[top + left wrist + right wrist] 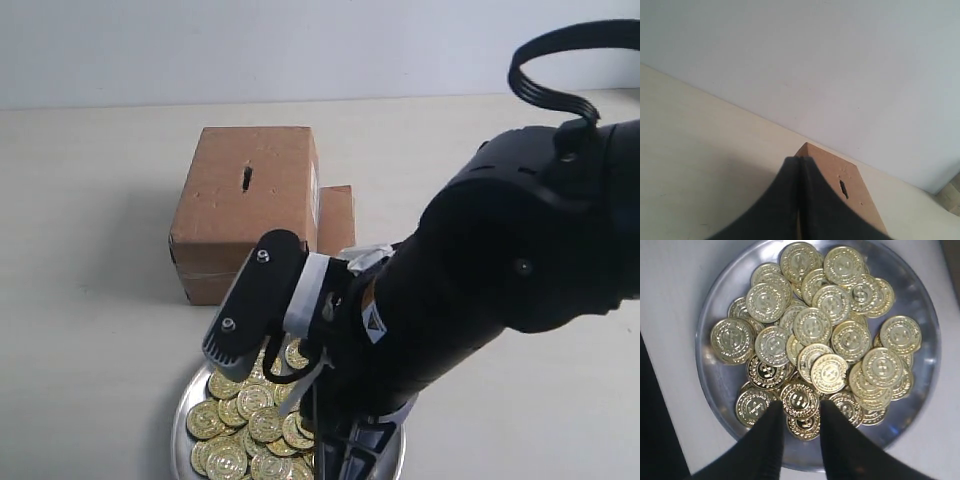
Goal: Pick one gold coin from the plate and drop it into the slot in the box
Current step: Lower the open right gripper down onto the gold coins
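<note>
Over the plate (707, 377) heaped with gold coins (812, 325), the right arm (500, 260) holds its jaws spread. Behind the plate stands the box (225, 215), slot (246, 179) on top; the left jaws are pressed together.

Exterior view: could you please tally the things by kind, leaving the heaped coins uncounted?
Cardboard box: 1
Metal plate: 1
Robot arm: 1
Total: 3

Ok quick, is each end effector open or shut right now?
Left end effector: shut, holding nothing.
Right end effector: open above the gold coins on the plate, no coin gripped.
</note>
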`<state>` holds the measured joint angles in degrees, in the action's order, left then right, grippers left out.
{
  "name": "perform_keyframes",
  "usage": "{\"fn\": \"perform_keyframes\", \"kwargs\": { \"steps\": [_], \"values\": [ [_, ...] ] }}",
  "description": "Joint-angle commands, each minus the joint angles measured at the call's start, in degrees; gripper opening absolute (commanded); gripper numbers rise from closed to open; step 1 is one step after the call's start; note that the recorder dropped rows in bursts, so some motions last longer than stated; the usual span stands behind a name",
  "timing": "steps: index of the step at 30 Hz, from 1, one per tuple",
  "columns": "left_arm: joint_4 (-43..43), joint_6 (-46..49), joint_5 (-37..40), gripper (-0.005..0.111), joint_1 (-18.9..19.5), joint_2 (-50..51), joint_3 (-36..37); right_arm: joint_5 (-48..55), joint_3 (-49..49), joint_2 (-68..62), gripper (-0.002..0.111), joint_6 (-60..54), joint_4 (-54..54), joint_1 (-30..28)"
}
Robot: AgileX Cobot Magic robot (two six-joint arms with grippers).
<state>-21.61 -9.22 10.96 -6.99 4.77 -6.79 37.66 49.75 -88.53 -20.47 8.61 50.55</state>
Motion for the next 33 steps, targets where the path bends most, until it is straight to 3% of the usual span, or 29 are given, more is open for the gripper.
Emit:
{"fn": "perform_keyframes", "kwargs": {
  "steps": [1, 4, 11, 17, 25, 33],
  "values": [
    [0.3, 0.3, -0.1, 0.0, -0.4, 0.3, -0.5, -1.6, 2.4, -2.0, 0.04, 0.3, 2.4, 0.1],
    [0.3, 0.3, -0.1, 0.0, -0.4, 0.3, -0.5, -2.2, 4.8, -3.7, 0.042, 2.6, 1.3, 0.1],
    [0.3, 0.3, -0.1, 0.0, -0.4, 0.3, -0.5, 4.7, 13.0, -12.2, 0.042, 22.7, -11.4, 0.1],
    [0.3, 0.3, -0.1, 0.0, -0.4, 0.3, -0.5, 10.2, 19.0, -17.7, 0.042, 29.7, -16.3, 0.1],
    [0.3, 0.3, -0.1, 0.0, -0.4, 0.3, -0.5, 15.1, 23.4, -21.4, 0.042, 36.1, -17.6, -0.1],
    [0.3, 0.3, -0.1, 0.0, -0.4, 0.3, -0.5, 13.6, 23.4, -23.6, 0.042, 47.8, -16.7, -1.4]
  ]
}}
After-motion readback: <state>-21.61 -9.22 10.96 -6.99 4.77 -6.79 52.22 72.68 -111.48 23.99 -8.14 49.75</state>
